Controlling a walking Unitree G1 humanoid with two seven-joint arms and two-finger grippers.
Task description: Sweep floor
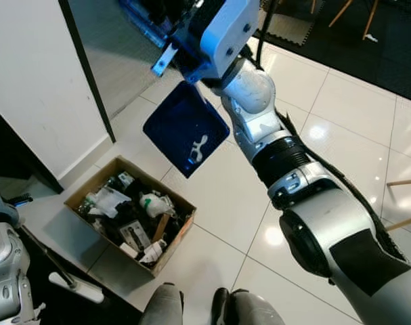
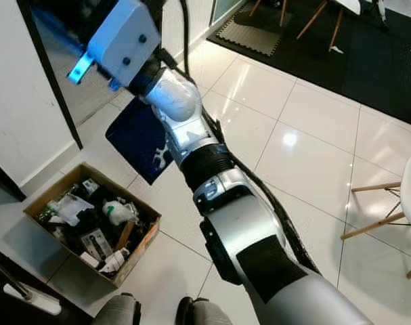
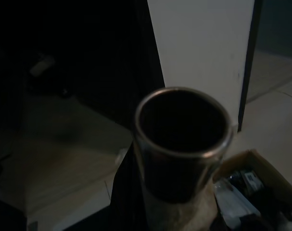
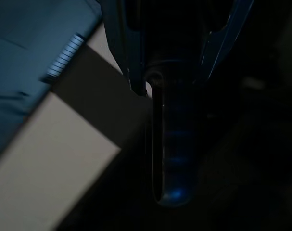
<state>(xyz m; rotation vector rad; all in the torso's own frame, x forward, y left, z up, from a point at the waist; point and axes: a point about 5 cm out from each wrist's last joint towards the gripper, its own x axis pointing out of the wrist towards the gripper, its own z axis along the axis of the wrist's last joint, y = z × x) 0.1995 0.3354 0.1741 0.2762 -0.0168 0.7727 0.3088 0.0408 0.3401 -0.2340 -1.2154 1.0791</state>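
Observation:
My right gripper (image 1: 183, 46) is raised high and shut on the handle of a dark blue dustpan (image 1: 185, 127). The pan hangs tilted above the floor, just beyond an open cardboard box (image 1: 182, 235) full of rubbish. A small white scrap (image 1: 198, 148) lies at the pan's lower edge. In the right wrist view the blue dustpan handle (image 4: 171, 144) runs away from the camera in the dark. My left arm (image 1: 3, 271) is low at the left. A metal broom handle (image 3: 183, 144) stands end-on close before its wrist camera, held in the left gripper.
A white wall panel (image 1: 36, 88) with a dark frame stands at the left, close behind the box. White glossy tiles (image 1: 340, 115) spread to the right. A black mat (image 1: 354, 34) and wooden chair legs (image 1: 403, 182) lie farther off. My feet (image 1: 191, 306) are near the box.

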